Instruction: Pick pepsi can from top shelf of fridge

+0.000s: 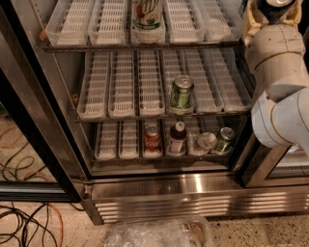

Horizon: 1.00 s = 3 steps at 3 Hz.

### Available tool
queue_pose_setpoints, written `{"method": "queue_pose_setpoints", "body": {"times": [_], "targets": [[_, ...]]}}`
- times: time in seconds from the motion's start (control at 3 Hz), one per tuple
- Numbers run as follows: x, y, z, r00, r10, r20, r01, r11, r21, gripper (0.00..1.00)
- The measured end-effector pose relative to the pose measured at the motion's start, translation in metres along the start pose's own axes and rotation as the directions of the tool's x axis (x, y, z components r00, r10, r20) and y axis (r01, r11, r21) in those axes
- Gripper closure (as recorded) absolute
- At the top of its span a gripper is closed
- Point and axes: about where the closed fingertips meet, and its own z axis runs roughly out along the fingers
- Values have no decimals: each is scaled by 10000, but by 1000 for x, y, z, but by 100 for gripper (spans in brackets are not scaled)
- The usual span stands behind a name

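Note:
My gripper (272, 16) is at the top right, in front of the fridge's right side, at the height of the top shelf (77, 24). Its beige fingers (252, 20) are shut on the pepsi can (275, 7), a dark blue can with a silver lid cut off by the top edge. The can is held upright, off the white lane trays and to their right. The white arm (285, 96) hangs below it and hides the right ends of the racks. The fridge (193, 205) has its door open.
A white-and-green container (147, 14) stands on the top shelf. A green can (181, 94) is on the middle rack. The bottom rack holds a red can (152, 139), a dark bottle (177, 137) and another green can (223, 140). Cables (24, 222) and a plastic bag (154, 234) lie on the floor.

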Motion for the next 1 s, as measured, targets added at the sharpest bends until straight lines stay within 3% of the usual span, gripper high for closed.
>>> {"method": "queue_pose_setpoints", "body": {"times": [0.67,1.0], "targets": [[-17,13,-19,9977,-405,550,461,9935,-1038,100],[-29,20,-34,9963,-599,614,708,9784,-1943,100]]}}
